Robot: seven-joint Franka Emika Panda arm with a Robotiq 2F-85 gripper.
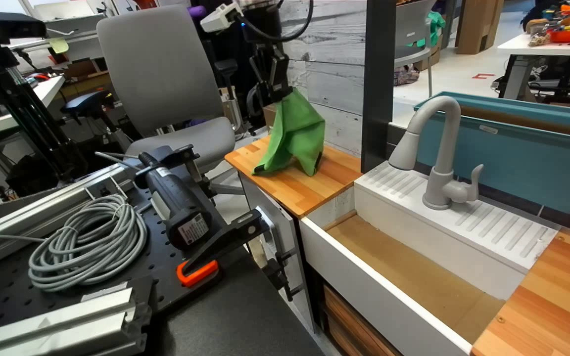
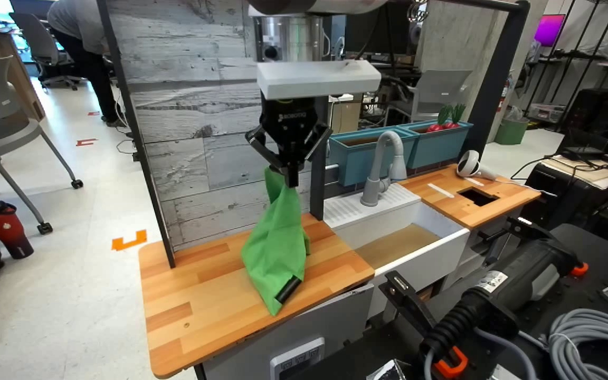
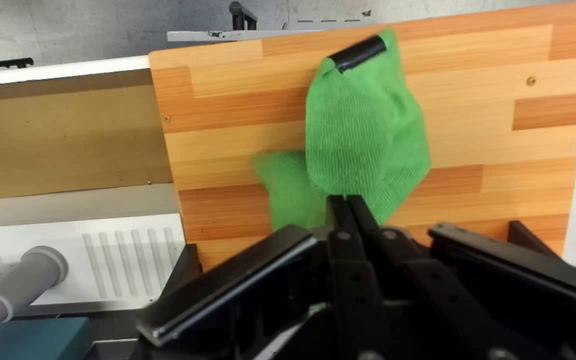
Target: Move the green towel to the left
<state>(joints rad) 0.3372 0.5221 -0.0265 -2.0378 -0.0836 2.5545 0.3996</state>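
The green towel (image 1: 299,131) hangs in loose folds from my gripper (image 1: 281,97), over the wooden counter (image 1: 337,163). In an exterior view the towel (image 2: 277,240) is bunched at the top under the gripper (image 2: 292,182) and spreads lower down, with a black strip (image 2: 288,289) at its low corner. Its lower corners are at or just above the wood; I cannot tell if they touch. In the wrist view the fingertips (image 3: 346,198) are pressed together on the towel (image 3: 355,130); the pinched part is hidden behind them.
A white sink (image 1: 389,291) with a grey faucet (image 1: 441,163) adjoins the counter. A grey plank wall (image 2: 193,121) stands behind the counter. Teal planters (image 2: 367,158) stand behind the sink. A black bench (image 1: 225,316) with a clamped tool (image 1: 176,207) and coiled cable (image 1: 87,242) faces it.
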